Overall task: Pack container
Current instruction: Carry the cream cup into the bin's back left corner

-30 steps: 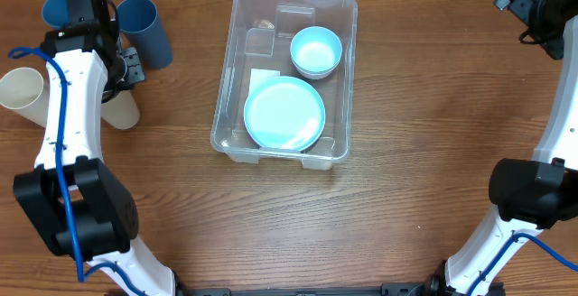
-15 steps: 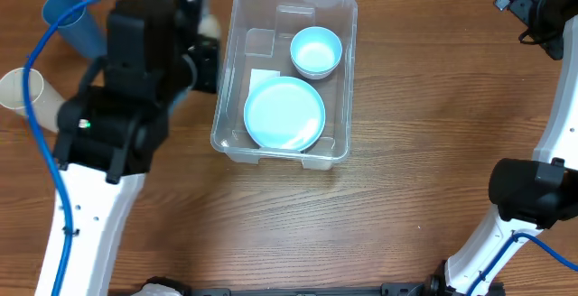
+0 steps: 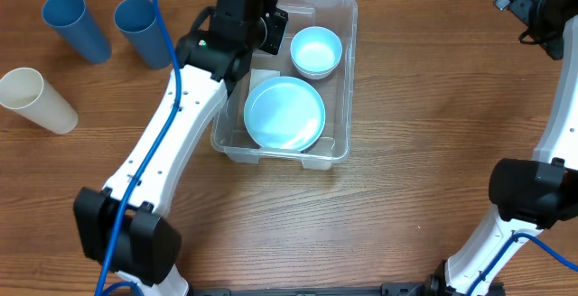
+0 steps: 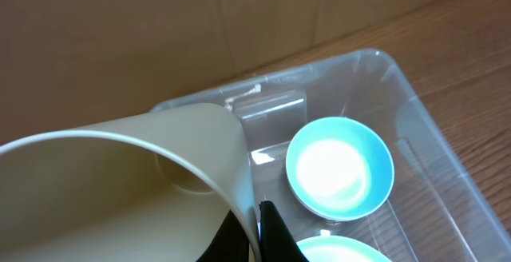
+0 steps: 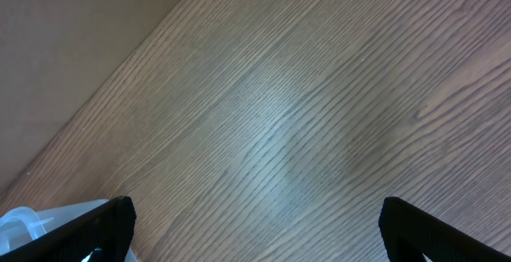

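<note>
1. A clear container (image 3: 343,79) sits in the middle of a wooden surface (image 3: 361,224), towards the far edge.
2. Inside it a pale blue plate (image 3: 285,113) lies flat in the near half. A small pale blue bowl (image 3: 315,50) sits upright in the far right corner, just beside the plate.
3. The left arm (image 3: 172,134) reaches across from the near left, and its wrist is above the container's far left part.
4. The left end effector (image 4: 254,238) pinches the wall of a cream cup (image 4: 120,190). In the wrist view the cup is tilted, its open mouth fills the left side, and it is above the container, left of the bowl.
5. The right end effector (image 5: 255,214) is at the far right, well apart from the container. Its fingers are spread wide with nothing between them (only bare wood shows below).
6. Two blue cups (image 3: 143,30) sit at the far left of the surface, outside the container.
7. A second cream cup (image 3: 32,97) sits nearer the left edge.
</note>
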